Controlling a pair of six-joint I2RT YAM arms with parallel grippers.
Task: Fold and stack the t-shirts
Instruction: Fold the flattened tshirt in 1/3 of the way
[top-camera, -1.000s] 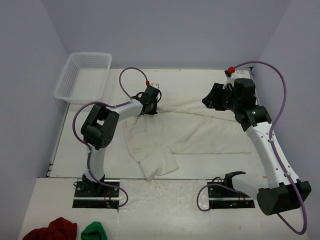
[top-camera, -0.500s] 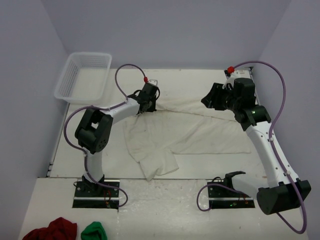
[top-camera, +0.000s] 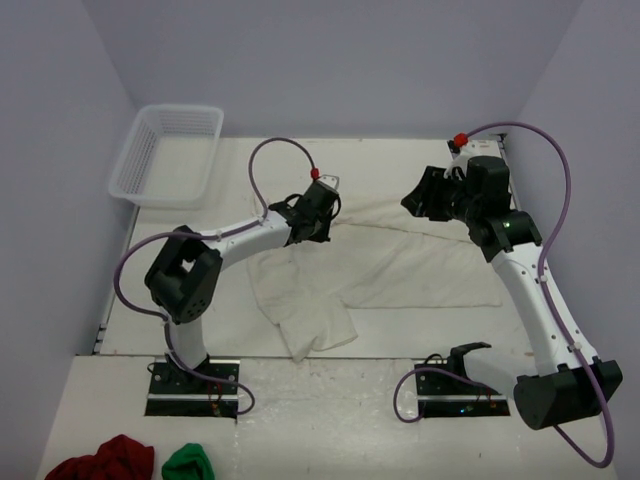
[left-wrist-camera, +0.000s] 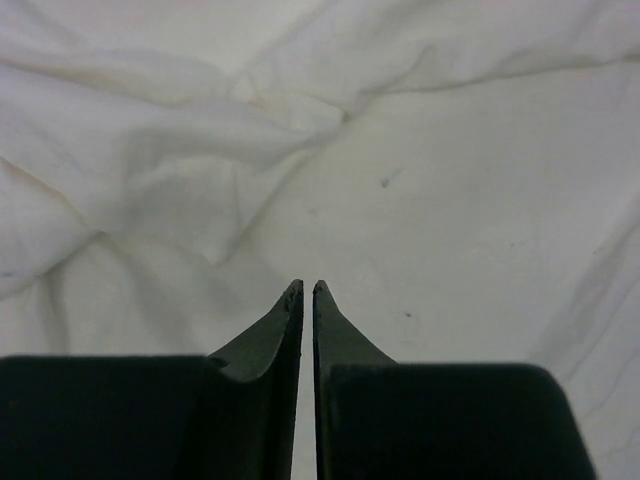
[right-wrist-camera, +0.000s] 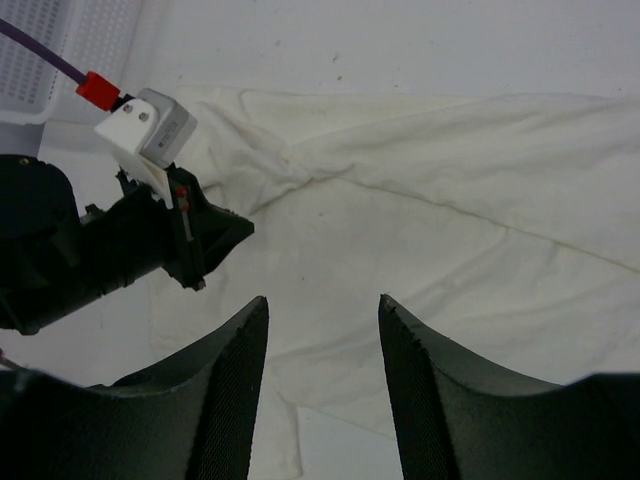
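Seen from above, the off-white t-shirt (top-camera: 410, 265) lies spread across the middle of the desk (top-camera: 380, 160). Its long axis runs left to right, and a bunched flap trails toward the near edge at left. The left claw (top-camera: 322, 222) sits over its far-left part, and the right claw (top-camera: 422, 200) is above its far edge. At the left wrist, the jaws are all but closed on nothing, above wrinkled cloth. The cloth looks limp and light, best pinched at a corner or edge fold. At the right wrist, the claw stands open and empty.
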